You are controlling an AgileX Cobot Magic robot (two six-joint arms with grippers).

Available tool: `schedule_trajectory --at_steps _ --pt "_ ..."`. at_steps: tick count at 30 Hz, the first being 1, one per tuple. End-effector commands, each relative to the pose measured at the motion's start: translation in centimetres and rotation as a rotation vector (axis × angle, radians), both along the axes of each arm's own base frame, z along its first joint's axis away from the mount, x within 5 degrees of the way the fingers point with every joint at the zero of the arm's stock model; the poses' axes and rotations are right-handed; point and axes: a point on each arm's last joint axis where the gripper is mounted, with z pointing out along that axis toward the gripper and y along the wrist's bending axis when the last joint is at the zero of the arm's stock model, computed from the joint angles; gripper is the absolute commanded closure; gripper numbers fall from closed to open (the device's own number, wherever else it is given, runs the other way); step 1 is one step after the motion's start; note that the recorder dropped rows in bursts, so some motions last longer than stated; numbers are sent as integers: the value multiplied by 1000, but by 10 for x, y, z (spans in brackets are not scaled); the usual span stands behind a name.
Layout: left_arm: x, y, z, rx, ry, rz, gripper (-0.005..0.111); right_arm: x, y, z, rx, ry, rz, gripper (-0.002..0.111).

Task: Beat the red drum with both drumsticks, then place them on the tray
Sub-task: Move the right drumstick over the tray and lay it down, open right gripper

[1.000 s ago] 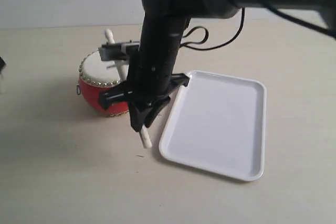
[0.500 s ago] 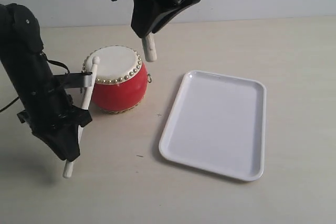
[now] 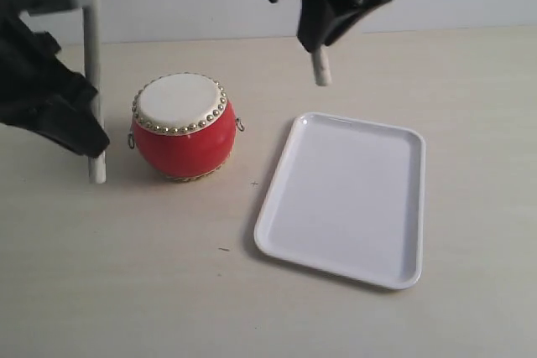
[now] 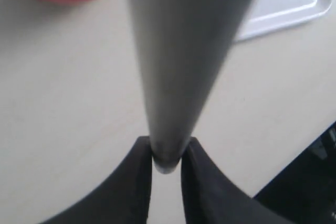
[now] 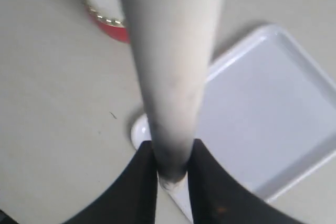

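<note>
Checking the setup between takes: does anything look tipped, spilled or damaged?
Nothing stands out. The red drum sits upright, the tray lies flat beside it, the left gripper clamps the left drumstick and the right gripper the right drumstick; neither looks broken.

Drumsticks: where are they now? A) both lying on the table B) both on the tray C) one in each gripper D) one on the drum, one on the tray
C: the left gripper is shut on the left drumstick and the right gripper on the right drumstick; neither stick touches the tray or the red drum.
</note>
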Motion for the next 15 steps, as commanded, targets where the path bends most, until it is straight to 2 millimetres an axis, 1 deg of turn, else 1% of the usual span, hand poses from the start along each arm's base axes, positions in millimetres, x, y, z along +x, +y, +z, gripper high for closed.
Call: schedule_trajectory --at_steps 1,2,4,6,8,11,15 --pt "-17 5 29 -61 -148 55 107 8 -35 -31 -56 106 -138 108" --pt "-20 6 32 -65 -161 55 107 8 -45 -44 -72 153 -191 108" --pt "-26 8 36 -70 -173 54 107 9 -59 -60 -83 204 -280 108" --pt "-29 9 38 -73 -179 51 107 11 -74 -75 -71 240 -394 108" --pt "-31 9 41 -80 -183 51 107 10 -84 -87 -51 299 -477 108" --pt "-32 8 42 -100 -178 55 107 5 -91 -108 -45 400 -550 108" --pt "-33 7 42 -112 -164 54 107 -3 -93 -136 -63 463 -595 108"
